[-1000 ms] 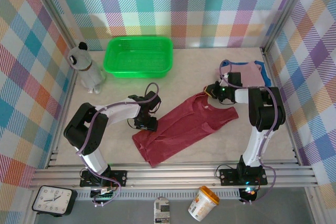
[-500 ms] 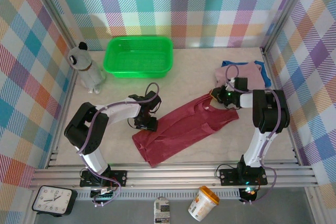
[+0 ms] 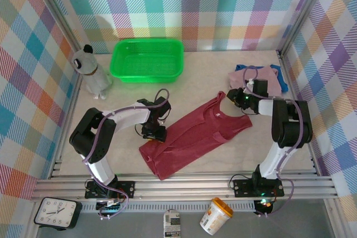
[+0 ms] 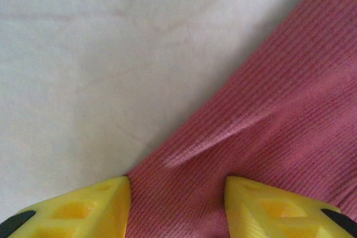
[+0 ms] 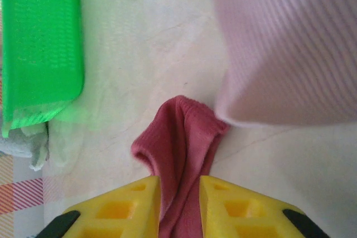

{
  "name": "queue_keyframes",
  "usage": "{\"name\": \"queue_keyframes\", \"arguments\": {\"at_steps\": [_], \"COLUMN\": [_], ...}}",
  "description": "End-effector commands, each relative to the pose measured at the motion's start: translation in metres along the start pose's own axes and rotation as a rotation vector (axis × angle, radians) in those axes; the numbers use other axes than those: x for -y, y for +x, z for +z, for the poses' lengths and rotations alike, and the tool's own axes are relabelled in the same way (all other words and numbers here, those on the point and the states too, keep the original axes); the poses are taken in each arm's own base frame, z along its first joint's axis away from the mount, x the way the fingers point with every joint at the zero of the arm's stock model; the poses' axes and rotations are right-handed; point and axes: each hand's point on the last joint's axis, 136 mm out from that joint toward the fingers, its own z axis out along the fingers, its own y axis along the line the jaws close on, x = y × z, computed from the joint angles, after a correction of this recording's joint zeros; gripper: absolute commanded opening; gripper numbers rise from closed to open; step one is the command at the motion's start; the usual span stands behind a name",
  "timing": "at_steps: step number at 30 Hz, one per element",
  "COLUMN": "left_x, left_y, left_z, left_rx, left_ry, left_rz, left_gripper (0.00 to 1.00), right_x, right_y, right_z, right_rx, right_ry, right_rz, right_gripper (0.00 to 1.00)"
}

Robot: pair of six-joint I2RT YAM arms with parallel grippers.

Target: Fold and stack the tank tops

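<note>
The dark red tank top [image 3: 195,135] lies spread diagonally across the middle of the table. My left gripper [image 3: 153,134] stands open, pressed down on its lower left edge; flat red cloth [image 4: 268,126] lies between the yellow fingers [image 4: 83,210]. My right gripper [image 3: 231,97] is at the top's upper strap [image 5: 181,132], jaws parted a little with the bunched strap loose between them. The mauve-pink tank top [image 3: 262,77] lies folded at the back right, on the blue tank top [image 3: 283,82], just beyond the strap end [image 5: 284,43].
A green plastic basket [image 3: 146,59] stands at the back centre, also at the left of the right wrist view [image 5: 39,43]. A grey and white figure [image 3: 92,73] stands at the far left. Checked walls close in the table on three sides.
My right gripper has drawn the strap to the right, toward the pink top, stretching the red top out, and its jaws have loosened. The left gripper has stayed put.
</note>
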Motion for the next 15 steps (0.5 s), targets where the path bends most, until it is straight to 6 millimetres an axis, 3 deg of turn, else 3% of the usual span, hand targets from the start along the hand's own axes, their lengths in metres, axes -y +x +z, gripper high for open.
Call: {"name": "queue_keyframes", "arguments": {"at_steps": [1, 5, 9, 11, 15], "left_x": [0.004, 0.012, 0.016, 0.02, 0.014], "left_y": [0.011, -0.004, -0.019, -0.025, -0.023], "left_z": [-0.012, -0.017, -0.015, -0.011, 0.006], "left_rx": [-0.07, -0.039, -0.014, -0.008, -0.047], "left_ry": [0.028, 0.055, 0.072, 0.089, 0.082], "left_rz": [0.006, 0.012, 0.004, 0.002, -0.001], "left_gripper": [0.48, 0.48, 0.48, 0.48, 0.47], "right_x": [-0.01, -0.026, -0.039, -0.039, -0.029], "right_y": [0.007, 0.038, 0.082, 0.1, 0.116], "right_z": [-0.021, -0.029, -0.022, -0.014, 0.003], "right_rx": [-0.003, -0.052, -0.133, -0.167, -0.216], "right_ry": [0.005, -0.052, -0.071, -0.053, -0.033], "right_rz": [-0.061, -0.016, -0.001, -0.006, -0.001], "right_gripper": [0.29, 0.29, 0.29, 0.28, 0.26]}}
